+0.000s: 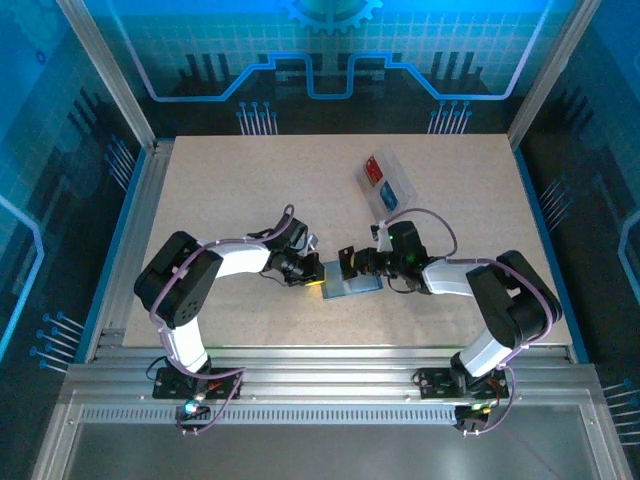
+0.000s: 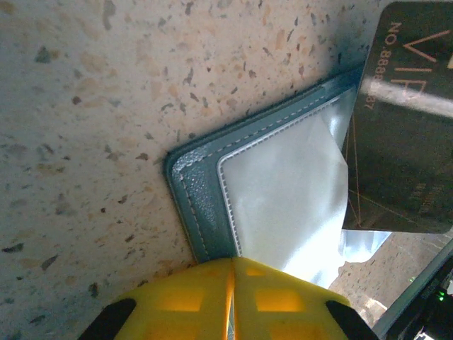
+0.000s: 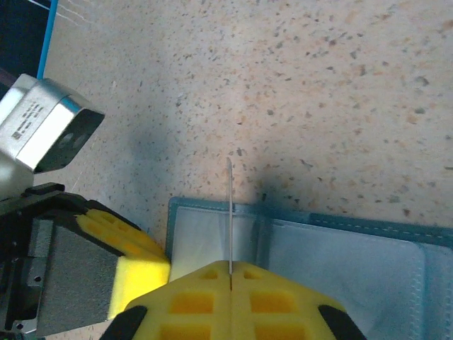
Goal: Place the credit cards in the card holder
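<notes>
Jaws shut, stitched teal card holder, dark card

VIP card was cut by the picture's top and right edges, card holder partly hidden under left jaws

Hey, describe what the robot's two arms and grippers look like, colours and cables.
The left arm and right arm have white links, black joints and looping lilac cables. The left gripper and right gripper carry bright yellow fingers with square recesses on black mounts.
</notes>
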